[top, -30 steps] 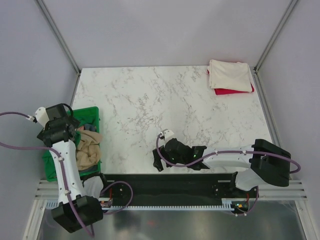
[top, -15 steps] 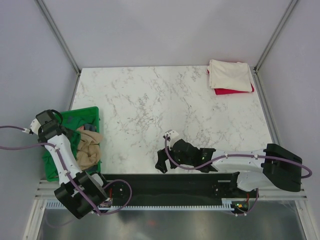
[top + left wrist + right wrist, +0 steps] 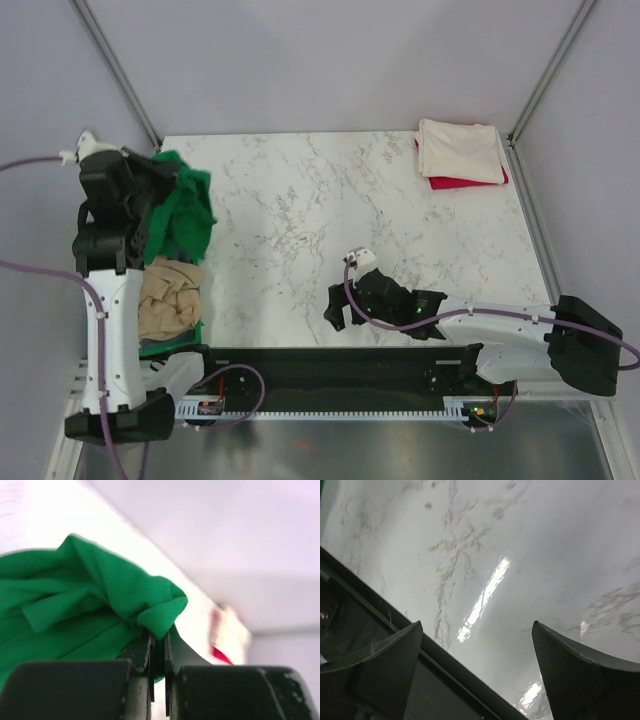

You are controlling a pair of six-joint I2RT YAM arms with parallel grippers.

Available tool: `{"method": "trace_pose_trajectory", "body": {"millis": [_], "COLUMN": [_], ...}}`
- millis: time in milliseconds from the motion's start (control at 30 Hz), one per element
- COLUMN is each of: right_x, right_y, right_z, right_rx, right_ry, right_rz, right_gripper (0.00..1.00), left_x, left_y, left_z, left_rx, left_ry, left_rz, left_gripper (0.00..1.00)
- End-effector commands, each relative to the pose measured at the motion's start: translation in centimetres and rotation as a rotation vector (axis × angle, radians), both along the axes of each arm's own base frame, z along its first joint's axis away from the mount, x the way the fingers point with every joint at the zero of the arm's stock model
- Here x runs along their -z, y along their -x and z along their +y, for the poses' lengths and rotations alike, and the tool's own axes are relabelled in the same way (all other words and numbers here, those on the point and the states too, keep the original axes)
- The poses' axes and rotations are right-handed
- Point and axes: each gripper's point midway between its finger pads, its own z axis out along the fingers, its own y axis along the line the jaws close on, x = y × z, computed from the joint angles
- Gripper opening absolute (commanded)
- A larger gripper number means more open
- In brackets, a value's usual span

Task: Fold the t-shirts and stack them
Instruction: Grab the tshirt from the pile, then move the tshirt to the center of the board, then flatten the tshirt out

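Observation:
My left gripper (image 3: 152, 185) is raised above the table's left edge and shut on the bright green t-shirt (image 3: 186, 208), which hangs from it in a bunch. In the left wrist view the jaws (image 3: 159, 632) pinch a fold of the green t-shirt (image 3: 75, 615). The tan t-shirt (image 3: 168, 300) lies crumpled in the green bin (image 3: 168, 346). A folded cream-white t-shirt (image 3: 460, 150) rests on a folded red t-shirt (image 3: 466, 182) at the back right corner. My right gripper (image 3: 336, 316) hovers low near the front edge, open and empty, its jaws (image 3: 476, 626) wide over bare marble.
The marble table (image 3: 330, 210) is bounded by grey walls and slanted metal posts (image 3: 115, 70). A black rail (image 3: 330, 365) runs along the near edge in front of the arm bases. The bin stands at the front left, mostly hidden by my left arm.
My left gripper went from open to shut inside the bin, then rose up and back with the green t-shirt. The right arm slid slightly to the right, still open.

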Motion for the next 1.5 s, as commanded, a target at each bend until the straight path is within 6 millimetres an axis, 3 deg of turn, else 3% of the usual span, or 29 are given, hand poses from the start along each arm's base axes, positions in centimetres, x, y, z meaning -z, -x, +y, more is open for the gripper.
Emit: {"method": "trace_pose_trajectory", "body": {"millis": [0,33,100,133,200,233,267,300,333,367,400,467,500,567,600,667,800,900,967,1000,1033,1167,1200,1233,1300,1467], "right_x": [-7.1,-7.9,-11.8,-12.6,-16.3,-16.8,-18.5,-19.9,-20.1,-21.5,-22.4,-23.2,-23.8,-23.8,-23.4,-22.3,-17.3,-13.0,-11.4,-9.6,-9.4,-5.2,-3.4,-2.9,-0.5,1.7], "right_y": [-4.8,-5.7,-7.3,-8.0,-8.6,-8.5,-8.7,-8.4,-8.0,-7.9,-7.5,-6.8,-6.4,-6.3,-6.3,-6.4,-7.3,-8.0,-8.6,-8.9,-9.4,-8.1,-7.9,-8.0,-7.5,-7.1], "right_z": [-2.1,-3.7,-6.0,-7.9,-10.5,-11.7,-13.2,-14.3,-15.4,-16.6,-17.6,-18.9,-19.5,-19.6,-19.1,-18.0,-15.2,-13.0,-11.4,-10.8,-9.8,-5.0,-4.2,-3.3,-2.3,-1.4], "right_rx": [0.166,0.226,0.312,0.385,0.478,0.505,0.568,0.599,0.615,0.661,0.679,0.699,0.71,0.704,0.683,0.647,0.607,0.544,0.498,0.477,0.463,0.295,0.268,0.246,0.213,0.216], "right_ry": [-0.06,-0.032,-0.067,-0.035,-0.074,-0.055,-0.061,-0.085,-0.06,-0.073,-0.096,-0.105,-0.129,-0.132,-0.124,-0.104,-0.004,0.091,0.1,0.138,0.107,0.003,0.018,-0.003,0.023,0.044], "right_rz": [-0.16,-0.192,-0.276,-0.313,-0.386,-0.398,-0.435,-0.455,-0.456,-0.478,-0.49,-0.499,-0.509,-0.509,-0.496,-0.466,-0.356,-0.278,-0.213,-0.169,-0.155,0.013,0.059,0.068,0.139,0.185], "right_gripper": [0.98,0.98,0.98,0.98,0.98,0.98,0.98,0.98,0.98,0.98,0.98,0.98,0.98,0.98,0.98,0.98,0.98,0.97,0.94,0.89,0.87,0.8,0.75,0.73,0.7,0.61], "left_x": [-12.2,-13.7,-17.2,-16.7,-15.6,-14.5,-12.7,-8.4,-7.6,-5.4,-0.9,1.0,4.5,5.6,7.8,9.7,15.4,16.8,17.2,17.4,17.3,17.3,17.3,17.4,17.5,17.1], "left_y": [-3.7,-3.7,-3.2,-2.7,-2.3,-2.0,-1.6,-2.0,-0.7,-0.2,0.2,2.0,2.6,4.1,4.5,5.2,6.0,6.0,6.0,6.0,6.1,7.2,7.4,7.5,8.2,8.9], "left_z": [-9.8,-12.4,-17.4,-18.4,-19.4,-19.5,-19.3,-19.3,-18.1,-17.3,-16.3,-13.1,-12.1,-11.0,-11.3,-12.1,-14.0,-15.2,-15.0,-14.8,-14.9,-14.1,-13.7,-13.1,-12.5,-11.8], "left_rx": [0.349,0.458,0.629,0.669,0.727,0.743,0.746,0.75,0.716,0.693,0.661,0.529,0.494,0.462,0.482,0.533,0.61,0.67,0.67,0.672,0.686,0.711,0.707,0.689,0.686,0.673], "left_ry": [0.001,-0.021,-0.112,-0.133,-0.152,-0.154,-0.156,-0.164,-0.18,-0.194,-0.208,-0.249,-0.253,-0.258,-0.255,-0.223,-0.132,-0.12,-0.148,-0.161,-0.167,-0.237,-0.254,-0.279,-0.309,-0.339], "left_rz": [-0.299,-0.325,-0.4,-0.365,-0.319,-0.284,-0.231,-0.121,-0.108,-0.047,0.058,0.087,0.161,0.157,0.196,0.233,0.337,0.35,0.358,0.365,0.361,0.357,0.36,0.365,0.376,0.343], "left_gripper": [0.02,0.02,0.02,0.02,0.06,0.1,0.32,0.5,0.56,0.6,0.67,0.79,0.85,0.98,0.98,0.97,0.83,0.79,0.78,0.78,0.77,0.77,0.77,0.78,0.79,0.81]}}
